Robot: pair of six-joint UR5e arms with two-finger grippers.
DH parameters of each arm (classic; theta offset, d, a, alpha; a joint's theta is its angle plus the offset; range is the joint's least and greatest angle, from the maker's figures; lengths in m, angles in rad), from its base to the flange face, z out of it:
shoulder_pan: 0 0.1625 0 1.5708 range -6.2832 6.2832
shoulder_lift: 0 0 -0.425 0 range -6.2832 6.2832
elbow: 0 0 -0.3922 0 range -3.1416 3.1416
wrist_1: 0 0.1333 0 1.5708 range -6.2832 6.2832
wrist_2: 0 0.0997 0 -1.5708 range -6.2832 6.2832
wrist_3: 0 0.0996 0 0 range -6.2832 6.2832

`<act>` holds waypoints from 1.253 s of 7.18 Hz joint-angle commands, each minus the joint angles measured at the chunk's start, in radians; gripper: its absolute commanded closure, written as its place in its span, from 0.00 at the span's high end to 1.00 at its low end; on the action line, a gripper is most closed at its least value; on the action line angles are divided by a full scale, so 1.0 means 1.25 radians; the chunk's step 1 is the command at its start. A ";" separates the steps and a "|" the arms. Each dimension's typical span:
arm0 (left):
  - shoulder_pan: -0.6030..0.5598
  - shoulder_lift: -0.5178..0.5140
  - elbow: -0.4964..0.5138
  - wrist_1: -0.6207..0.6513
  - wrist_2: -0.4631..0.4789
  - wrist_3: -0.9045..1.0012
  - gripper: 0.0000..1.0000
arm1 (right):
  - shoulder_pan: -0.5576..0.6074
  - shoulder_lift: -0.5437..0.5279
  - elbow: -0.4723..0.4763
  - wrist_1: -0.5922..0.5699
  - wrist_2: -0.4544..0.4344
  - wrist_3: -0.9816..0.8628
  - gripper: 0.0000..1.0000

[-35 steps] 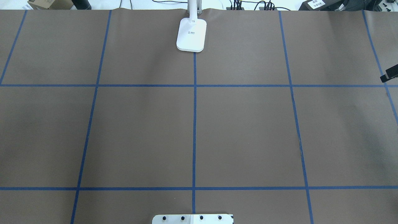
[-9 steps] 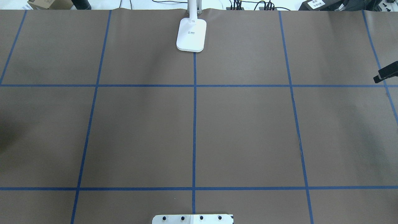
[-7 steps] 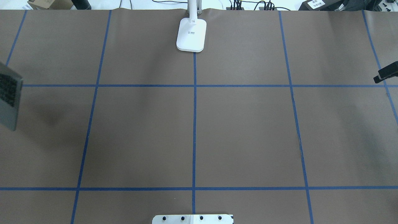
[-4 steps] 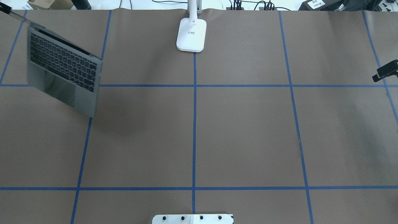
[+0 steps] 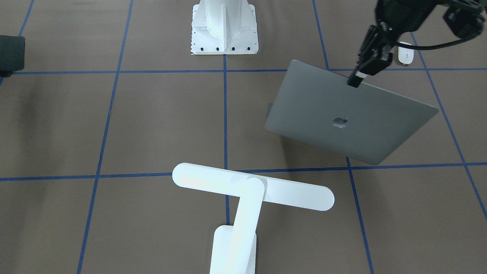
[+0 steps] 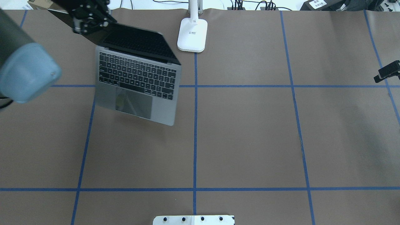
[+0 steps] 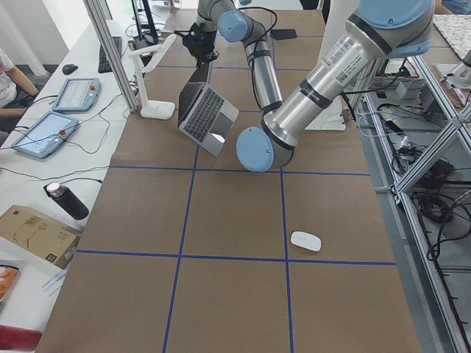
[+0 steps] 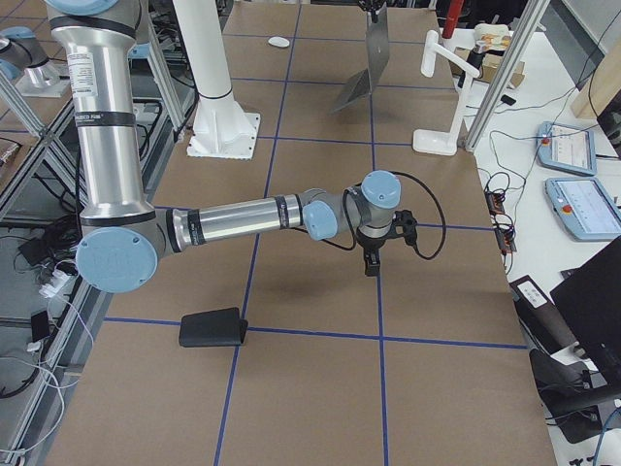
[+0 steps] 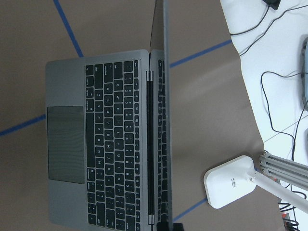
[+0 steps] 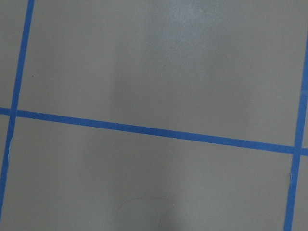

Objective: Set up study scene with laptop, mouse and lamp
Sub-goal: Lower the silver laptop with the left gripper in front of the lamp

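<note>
The left arm reaches out over the table towards the lamp [image 6: 192,34], bent at the elbow, its wrist pointing down. The left gripper [image 5: 355,80] is pinched onto the top edge of the open lid of the MacBook laptop [image 6: 137,84]. The keyboard half hangs below the lid and swings back towards the robot. The machine seems to be off the brown paper, tilted, one front corner lowest. It sits just beside the lamp's base, on the robot's left of it. Its long axis runs askew to the blue tape lines, so I'd say it wants squaring up and moving across in front of the lamp before it goes down.

The right gripper [image 8: 372,264] hovers well apart from the lamp on the other side, nothing under it; wide or narrow, I cannot tell.

The white mouse [image 7: 305,240] lies far from the lamp, towards the table's left end.
</note>
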 commanded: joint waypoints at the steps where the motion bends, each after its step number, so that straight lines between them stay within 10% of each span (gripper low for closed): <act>1: 0.125 -0.161 0.161 0.023 0.129 -0.166 0.00 | 0.000 -0.007 -0.001 0.000 0.001 0.000 0.99; 9: 0.167 -0.275 0.525 -0.198 0.165 -0.278 0.00 | 0.001 -0.004 -0.013 -0.001 0.003 0.000 0.99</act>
